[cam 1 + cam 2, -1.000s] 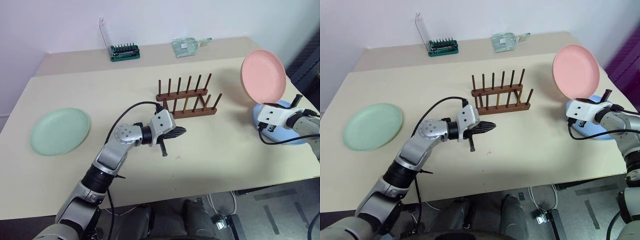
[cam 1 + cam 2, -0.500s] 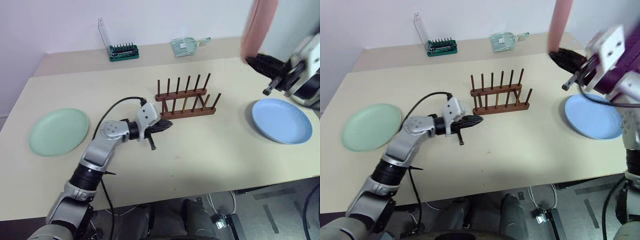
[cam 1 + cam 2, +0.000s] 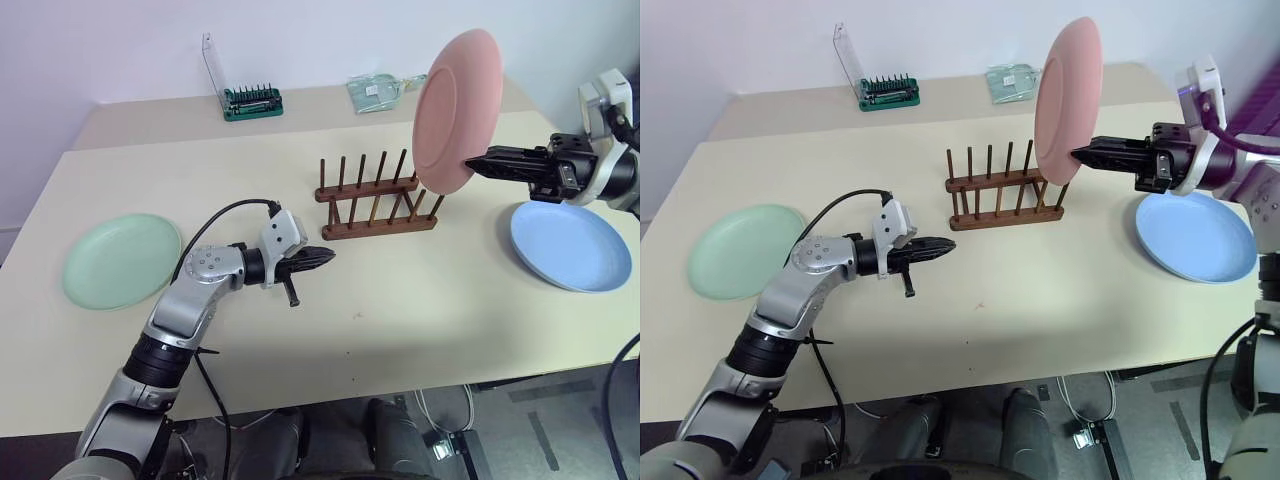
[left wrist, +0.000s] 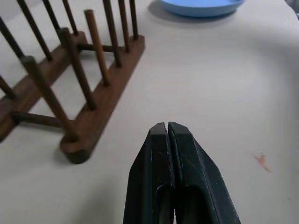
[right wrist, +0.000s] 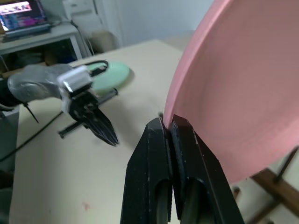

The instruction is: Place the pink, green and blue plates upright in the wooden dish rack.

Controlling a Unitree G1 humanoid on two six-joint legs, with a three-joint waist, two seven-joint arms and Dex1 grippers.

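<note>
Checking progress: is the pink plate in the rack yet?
No. The pink plate hangs upright above the wooden dish rack, pinched by the right pincer.

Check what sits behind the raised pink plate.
The pink plate, pinched by the right pincer, hangs before the wooden dish rack. Its rightmost pegs show only partly; the rest are in plain view.

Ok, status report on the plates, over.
Right tool shut on pink plate, upright above wooden dish rack. Left tool shut, empty. Rack slots unobstructed.

Pink plate (image 3: 455, 112) upright above wooden rack (image 3: 378, 196); green (image 3: 122, 260), blue (image 3: 570, 244) flat.
</note>
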